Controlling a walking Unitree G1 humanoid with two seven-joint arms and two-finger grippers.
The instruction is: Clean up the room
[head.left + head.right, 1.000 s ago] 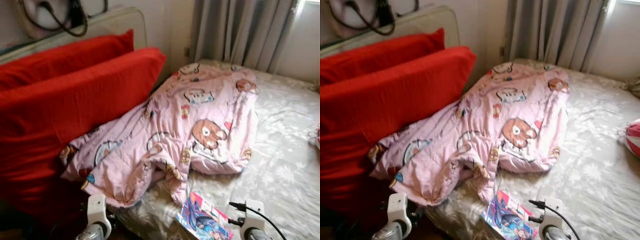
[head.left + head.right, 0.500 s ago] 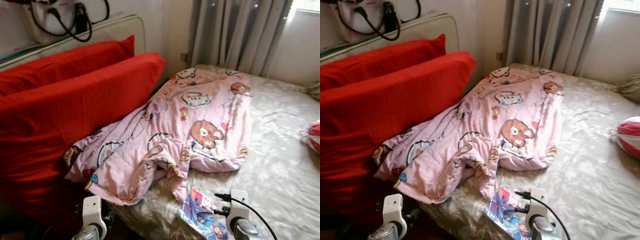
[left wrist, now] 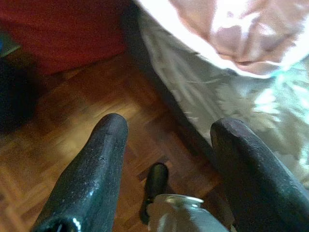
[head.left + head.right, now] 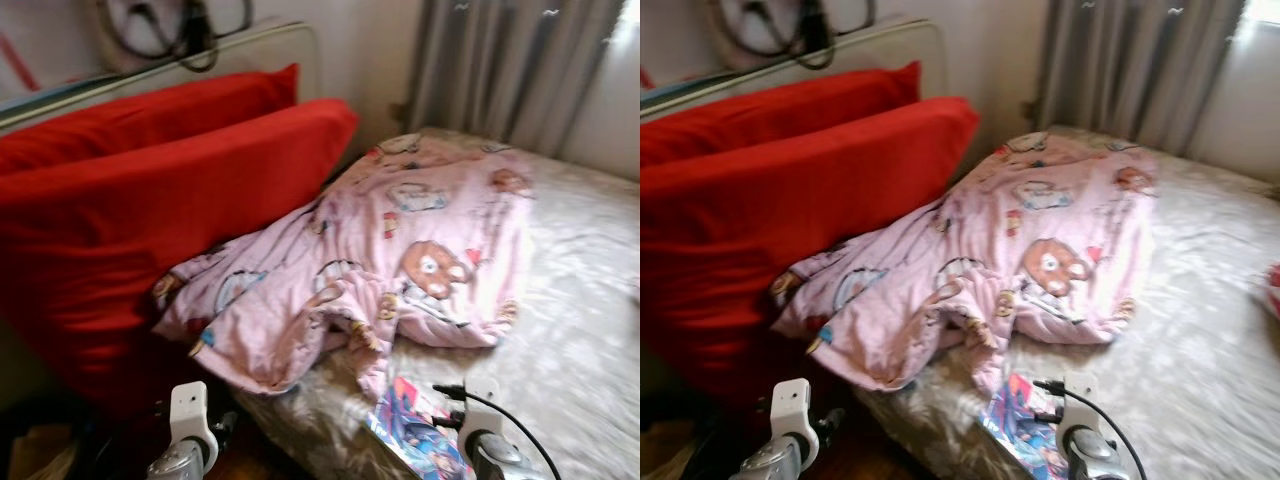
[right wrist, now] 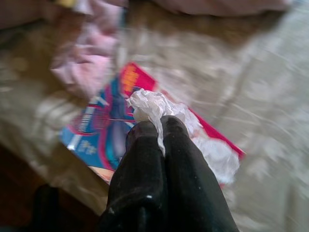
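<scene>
A: Black fingers [image 5: 164, 159] of the right gripper [image 5: 161, 126] pinched together on a crumpled white paper wad [image 5: 157, 107], held just above a bright booklet [image 5: 104, 128] at the bed's near edge.

B: Left gripper [image 3: 166, 145]?

A: Fingers spread wide, nothing between them. It hangs over the wood floor [image 3: 58, 140] beside the bed's edge.

B: Step in hand?

A: My judgement: trash collected off the bed [image 4: 590, 330], carry-away not yet done. Next move calls for reaching the bin and keeping the pinch firm, since the wad is light and loosely caught.

B: Farther out?

A: From the booklet [image 4: 415, 435], pink blanket [image 4: 400, 260] heaped at 12 o'clock. Red cushions [image 4: 150, 200] lean at 10 o'clock against a pale upright panel [image 4: 250, 50]. Grey curtain [image 4: 500, 70] at 1 o'clock.

B: Unclear items?

A: Head views blurred. Dark looped straps above the panel, object unidentifiable. Booklet cover unreadable, partly behind the right arm. Dark bin on the floor at lower left.
</scene>
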